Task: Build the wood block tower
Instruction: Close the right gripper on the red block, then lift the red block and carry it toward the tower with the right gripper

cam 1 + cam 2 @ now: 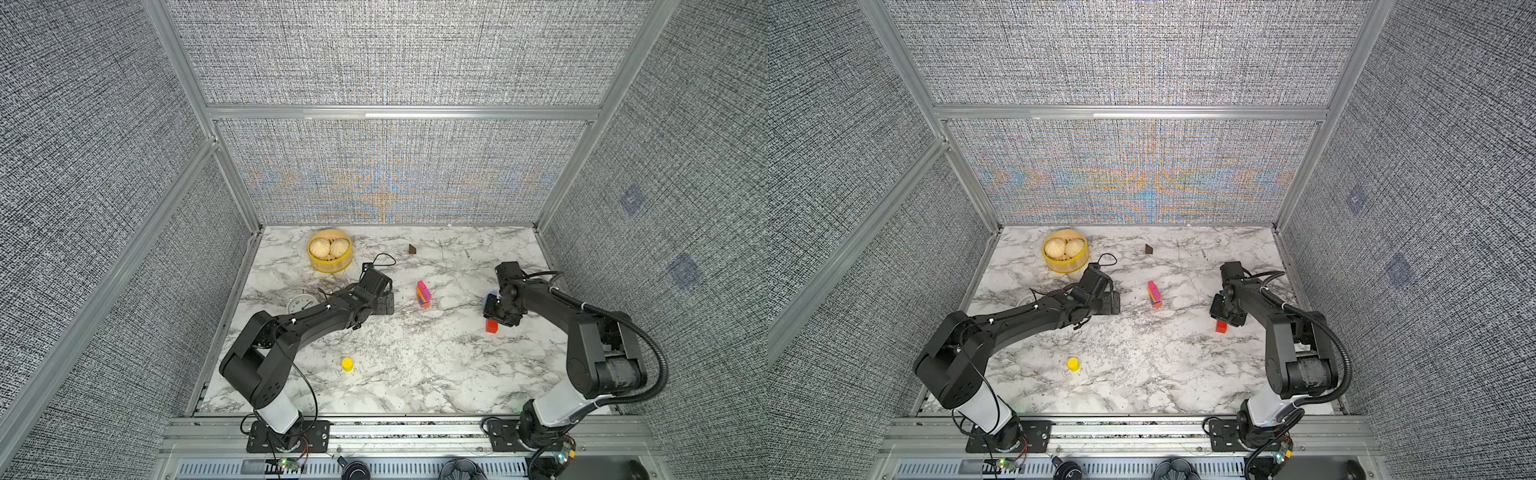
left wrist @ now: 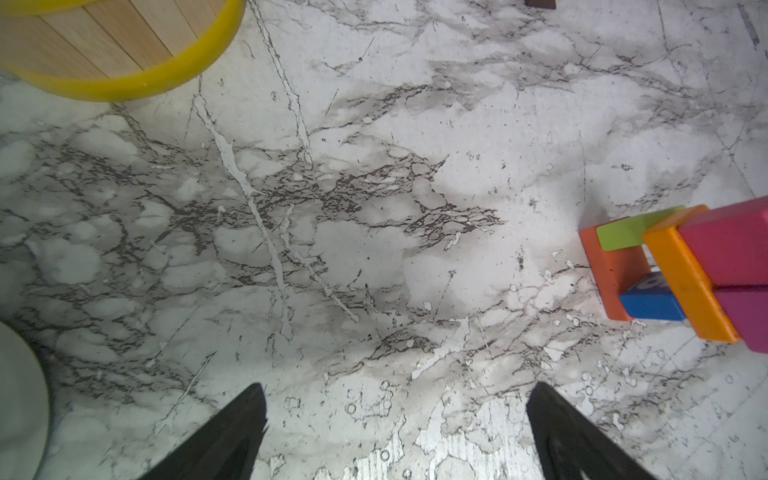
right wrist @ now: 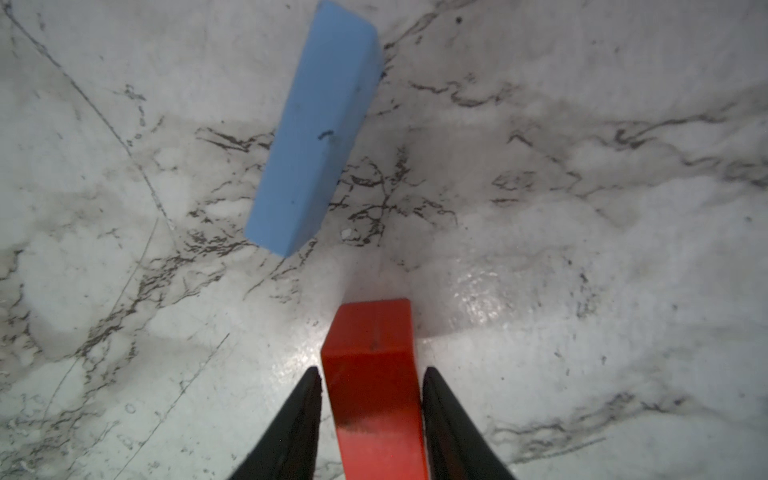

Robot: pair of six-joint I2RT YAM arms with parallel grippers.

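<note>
The red block point(image 1: 492, 327), right of centre, is flanked by the right gripper point(image 3: 372, 370); a firm pinch cannot be told. The left gripper point(image 2: 399, 386) is spread. Lifted loosely, the block could be dropped against the mid-frame tower point(image 1: 424, 294).

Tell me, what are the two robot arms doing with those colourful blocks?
They are building a little block tower, which stands in the middle of the table. The right pincer straddles a red block lying on the table; I cannot tell if it is squeezing it yet. A blue block lies just beside. The left pincer is wide open and empty, near the tower. A yellow cylinder waits at the front.
</note>
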